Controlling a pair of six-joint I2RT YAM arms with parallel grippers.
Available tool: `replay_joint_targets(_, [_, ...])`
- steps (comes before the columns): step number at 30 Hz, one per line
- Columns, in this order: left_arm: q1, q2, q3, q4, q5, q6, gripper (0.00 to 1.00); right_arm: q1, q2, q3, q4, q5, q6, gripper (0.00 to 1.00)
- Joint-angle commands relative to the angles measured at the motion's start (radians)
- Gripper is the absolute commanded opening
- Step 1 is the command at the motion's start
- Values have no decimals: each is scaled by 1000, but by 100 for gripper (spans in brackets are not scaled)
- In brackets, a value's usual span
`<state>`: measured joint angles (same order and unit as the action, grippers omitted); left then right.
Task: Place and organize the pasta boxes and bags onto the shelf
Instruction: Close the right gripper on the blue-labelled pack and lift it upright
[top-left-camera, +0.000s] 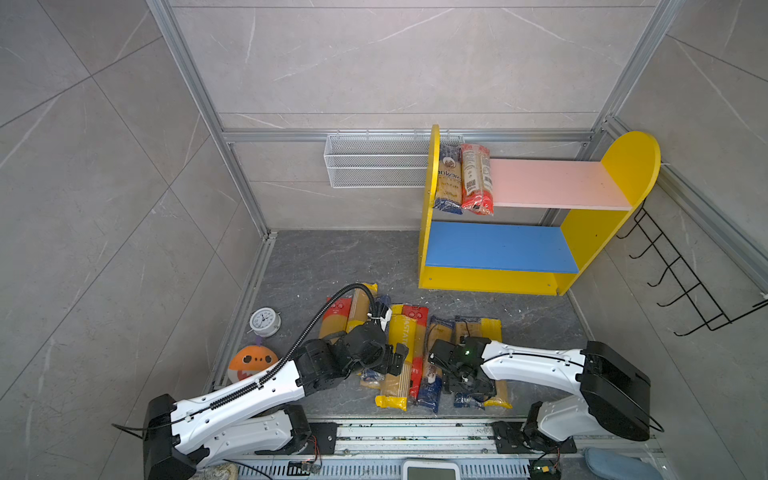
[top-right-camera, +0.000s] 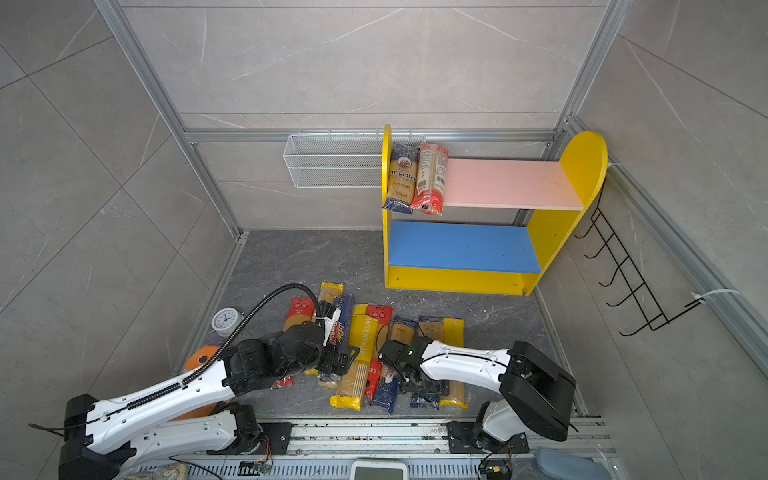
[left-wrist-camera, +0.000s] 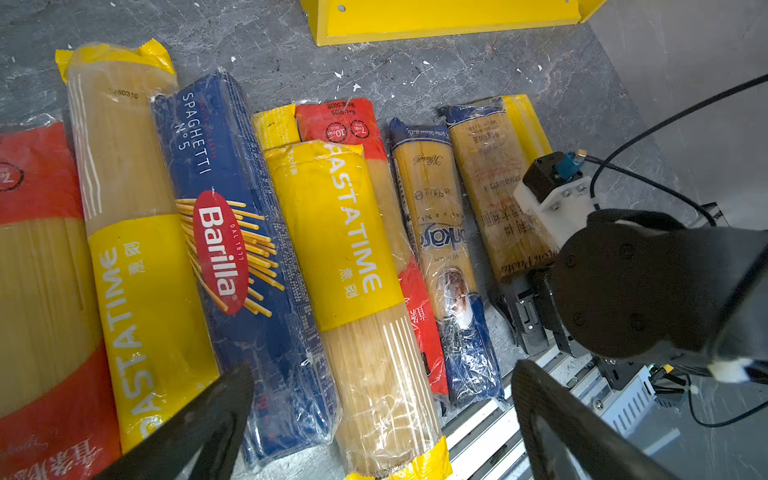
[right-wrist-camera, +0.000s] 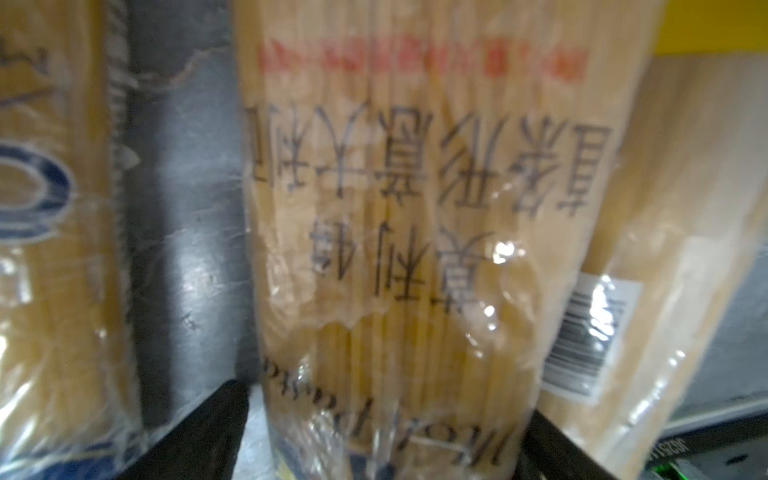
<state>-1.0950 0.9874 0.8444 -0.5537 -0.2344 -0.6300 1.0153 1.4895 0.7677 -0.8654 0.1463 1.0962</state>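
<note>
Currently, stock as it lies.

Top views. Item one, the shelf, stands at 1 o'clock on the floor, against the back wall. Its pink upper board carries two packs at the 9 o'clock end, side by side and touching. These are a blue-ended pack against the yellow side panel and a red-ended pack, both overhanging the front edge. The blue lower board is bare. At 6 o'clock lies the floor row, roughly nine spaghetti packs, parallel, some overlapping, close in front of the shelf. The left gripper hovers over the middle of that row. The right gripper sits low at its 3 o'clock end.

Left wrist view. The left fingers are spread wide with nothing between them. Below them lie the Barilla box and a yellow Pastatime bag, which rests partly on a red-ended bag.

Right wrist view, blurred. The right fingers stand apart on either side of a clear bag with dark lettering. Whether they press it yet cannot be told.

Tally. Two packs are shelved and the rest are on the floor, so most of the task is left. The step in hand looks like picking up that clear bag.
</note>
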Motion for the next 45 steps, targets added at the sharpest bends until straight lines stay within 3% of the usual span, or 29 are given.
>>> replay_joint_targets(1, [-2,-24,1,-24,-22,-16,100,3,57,-30,78,-7,11,82])
replay_joint_targets(6, [-2,-38,-1,-40,-29,-17,100,3,65,-71,116,-31,28,52])
replay_joint_targets(20, [-1,-13,48,-64,-49,16,100,2,-183,-120,184,-122,25,0])
replay_joint_targets(35, [0,25,114,-81,-60,57,100,-44,-455,-63,197,-205,7,0])
replay_joint_targets(45, [3,96,192,-74,-49,119,100,-53,-565,113,43,-169,-24,0])
